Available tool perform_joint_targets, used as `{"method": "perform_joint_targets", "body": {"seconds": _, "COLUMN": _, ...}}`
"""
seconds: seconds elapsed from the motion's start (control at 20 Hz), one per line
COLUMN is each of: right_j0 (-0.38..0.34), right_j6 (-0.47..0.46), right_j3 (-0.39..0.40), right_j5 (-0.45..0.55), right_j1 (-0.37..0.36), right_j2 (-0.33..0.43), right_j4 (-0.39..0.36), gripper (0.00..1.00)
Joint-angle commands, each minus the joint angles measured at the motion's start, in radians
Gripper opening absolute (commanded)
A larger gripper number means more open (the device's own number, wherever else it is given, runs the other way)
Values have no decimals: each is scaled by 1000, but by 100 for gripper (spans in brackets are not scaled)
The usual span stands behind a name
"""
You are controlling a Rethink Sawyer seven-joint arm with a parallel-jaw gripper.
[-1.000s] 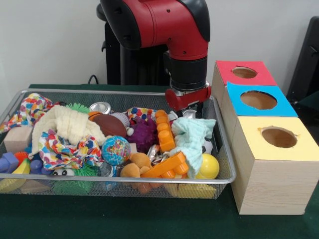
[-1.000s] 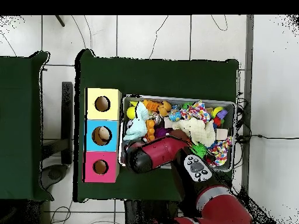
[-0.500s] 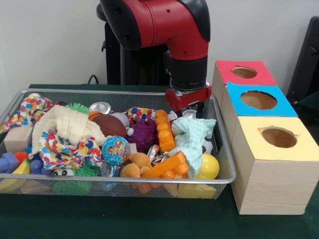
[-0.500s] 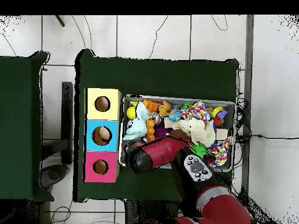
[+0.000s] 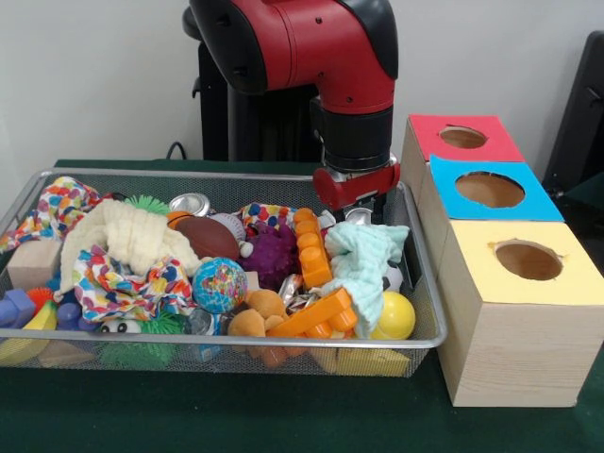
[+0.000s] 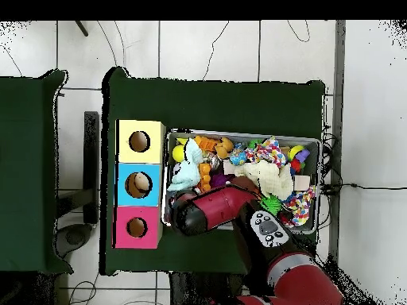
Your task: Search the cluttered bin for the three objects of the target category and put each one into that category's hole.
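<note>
A wire mesh bin (image 5: 236, 175) is packed with toys and cloths. My gripper (image 5: 357, 209) hangs low over the bin's far right corner, just behind a crumpled mint cloth (image 5: 363, 264) that hides its tips. Beside the bin stand three wooden boxes with round holes: red (image 5: 462, 138), blue (image 5: 489, 189) and yellow (image 5: 528, 260). In the overhead view the red arm (image 6: 208, 210) covers the gripper, near the bin's edge by the red box (image 6: 137, 227). Something pale shows inside the blue box's hole (image 6: 138, 184).
In the bin lie a purple spiky ball (image 5: 274, 253), a brown football (image 5: 208, 236), a globe ball (image 5: 219, 284), a yellow ball (image 5: 396, 316), orange blocks (image 5: 312, 247), a silver can (image 5: 190, 204), a cream cloth (image 5: 127, 236) and a dotted cloth (image 5: 113, 288).
</note>
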Motion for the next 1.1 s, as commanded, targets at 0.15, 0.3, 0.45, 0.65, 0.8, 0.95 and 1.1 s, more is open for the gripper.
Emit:
{"method": "perform_joint_targets", "body": {"seconds": 0.15, "right_j0": 22, "right_j6": 39, "right_j3": -14, "right_j5": 79, "right_j1": 135, "right_j2": 49, "right_j4": 11, "gripper": 100}}
{"method": "perform_joint_targets", "body": {"seconds": 0.3, "right_j0": 35, "right_j6": 42, "right_j3": -24, "right_j5": 88, "right_j1": 138, "right_j2": 41, "right_j4": 12, "gripper": 100}}
{"method": "perform_joint_targets", "body": {"seconds": 0.45, "right_j0": 33, "right_j6": 31, "right_j3": -24, "right_j5": 91, "right_j1": 139, "right_j2": 45, "right_j4": 7, "gripper": 0}}
{"method": "perform_joint_targets", "body": {"seconds": 0.65, "right_j0": 28, "right_j6": 27, "right_j3": -24, "right_j5": 89, "right_j1": 140, "right_j2": 50, "right_j4": 6, "gripper": 0}}
{"method": "perform_joint_targets", "body": {"seconds": 0.8, "right_j0": 26, "right_j6": 24, "right_j3": -22, "right_j5": 86, "right_j1": 141, "right_j2": 53, "right_j4": 5, "gripper": 0}}
{"method": "perform_joint_targets", "body": {"seconds": 0.95, "right_j0": 25, "right_j6": 21, "right_j3": -23, "right_j5": 86, "right_j1": 142, "right_j2": 56, "right_j4": 4, "gripper": 0}}
{"method": "perform_joint_targets", "body": {"seconds": 1.1, "right_j0": 32, "right_j6": 28, "right_j3": -26, "right_j5": 84, "right_j1": 139, "right_j2": 50, "right_j4": 4, "gripper": 0}}
